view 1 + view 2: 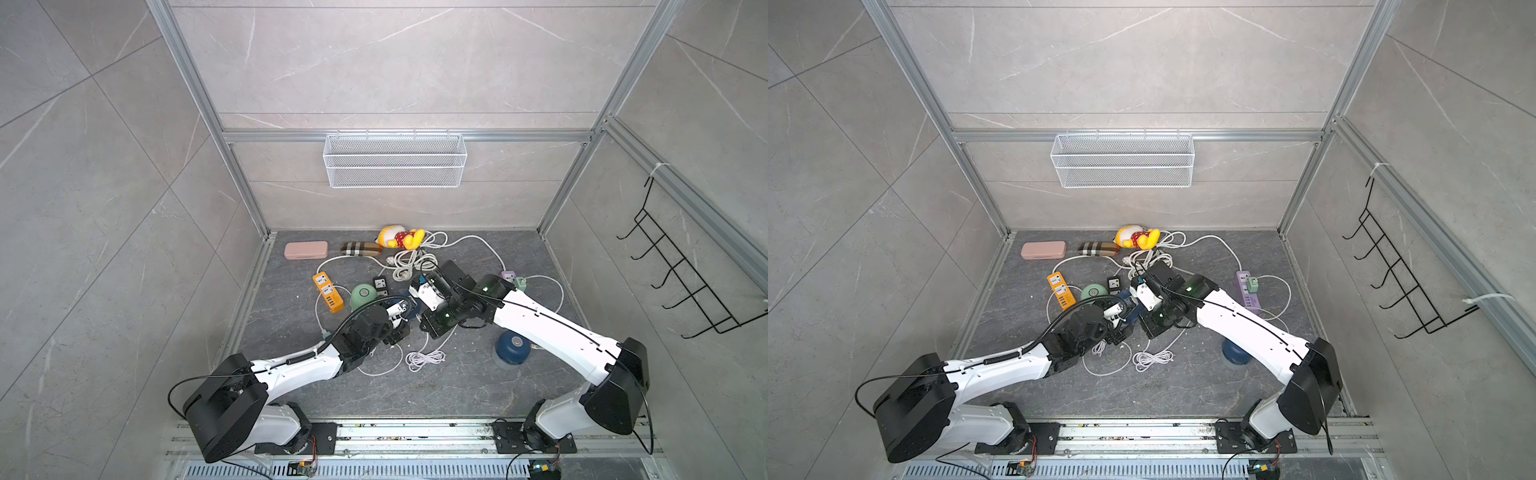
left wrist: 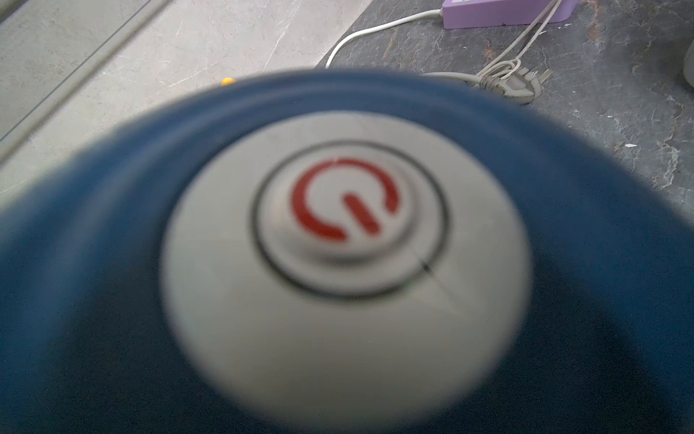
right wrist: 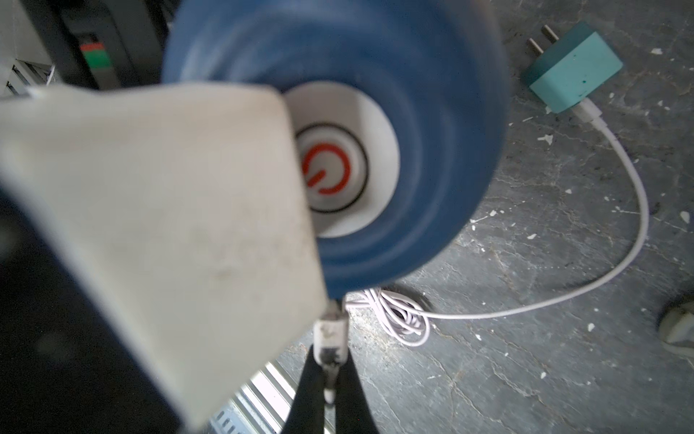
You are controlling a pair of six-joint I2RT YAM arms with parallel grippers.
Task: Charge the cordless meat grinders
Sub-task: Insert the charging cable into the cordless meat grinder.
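My left gripper (image 1: pixel 404 309) is shut on a dark blue meat grinder (image 2: pixel 563 225), holding it tilted at the middle of the floor; its silver top button (image 2: pixel 349 233) fills the left wrist view and the fingers are hidden. My right gripper (image 3: pixel 329 360) is shut on a white cable plug (image 3: pixel 330 334) whose tip touches the rim of that grinder (image 3: pixel 432 150). A mint green grinder (image 1: pixel 363 294) stands just left of it. A second dark blue grinder (image 1: pixel 513 347) stands at the front right, partly under the right arm.
An orange power strip (image 1: pixel 328 291) lies at the left, a purple one (image 1: pixel 1248 291) at the right with a teal adapter (image 1: pixel 1252 284) plugged in. Another teal adapter (image 3: pixel 574 67) and coiled white cables (image 1: pixel 424 358) lie loose. Pink case (image 1: pixel 306 250), plaid pouch (image 1: pixel 360 248), yellow toy (image 1: pixel 399 237) line the back.
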